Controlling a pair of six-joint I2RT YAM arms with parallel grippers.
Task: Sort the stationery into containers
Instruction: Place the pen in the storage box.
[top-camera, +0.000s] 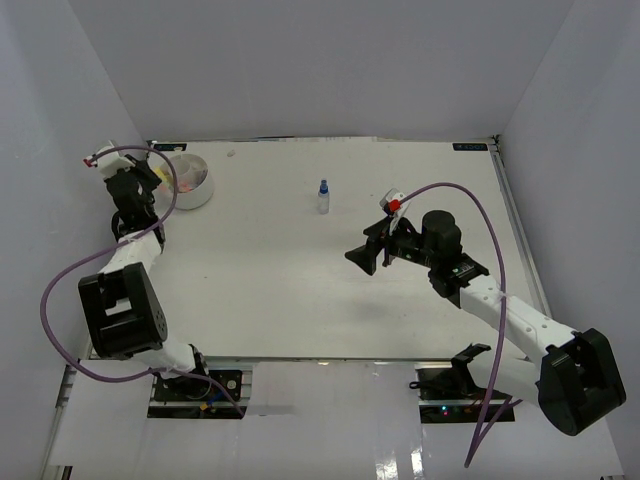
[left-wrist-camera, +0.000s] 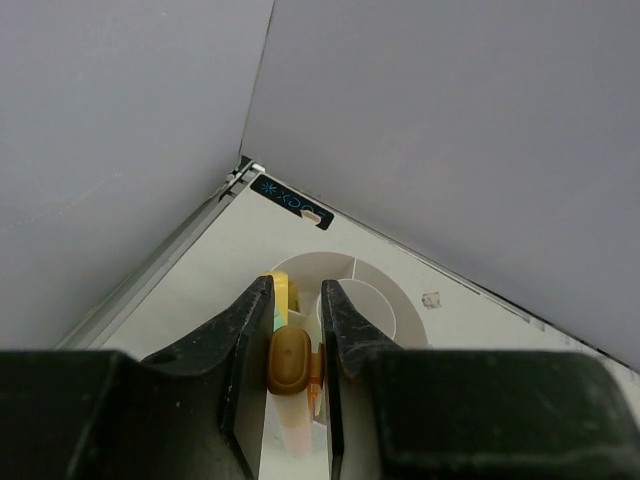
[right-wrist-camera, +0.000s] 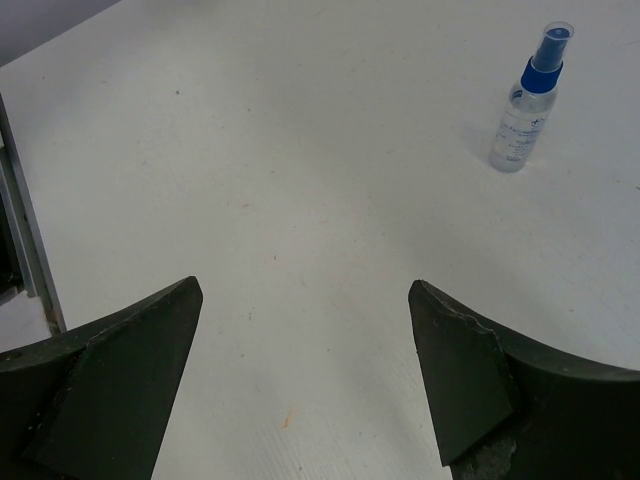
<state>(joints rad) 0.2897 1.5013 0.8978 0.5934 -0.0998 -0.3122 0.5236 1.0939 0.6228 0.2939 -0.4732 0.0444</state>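
**Mia:** What is the left gripper (left-wrist-camera: 296, 292) doing?

**Sam:** Its two fingers (left-wrist-camera: 245, 335) are squeezed in close on a marker (left-wrist-camera: 289, 360). The marker has a brown end and sits right between them. Its pale body runs back into the gripper.

**Mia:** Where is the tub?

**Sam:** In the left wrist view, the white tub (left-wrist-camera: 385, 300) is just past the fingertips, at 12 o'clock. You can see the little walls inside it. A yellow thing (left-wrist-camera: 281, 288) peeks out by the left fingertip. I cannot tell what it is.

**Mia:** And from above?

**Sam:** The gripper is at the tub's left rim. The tub is near the far left corner of the table (top-camera: 260, 280).

**Mia:** What about the right gripper (right-wrist-camera: 303, 290)?

**Sam:** It is let go. Its fingers stand wide apart, and only the white table shows between them.

**Mia:** Is there anything close to it?

**Sam:** A clear bottle (right-wrist-camera: 525, 105) with a blue cap stands up straight. In the right wrist view it is at 1 o'clock, well apart from the fingers. From above, the bottle is at 11 o'clock from the right gripper, near the middle of the table. The tub is far off at 9 o'clock from the bottle.
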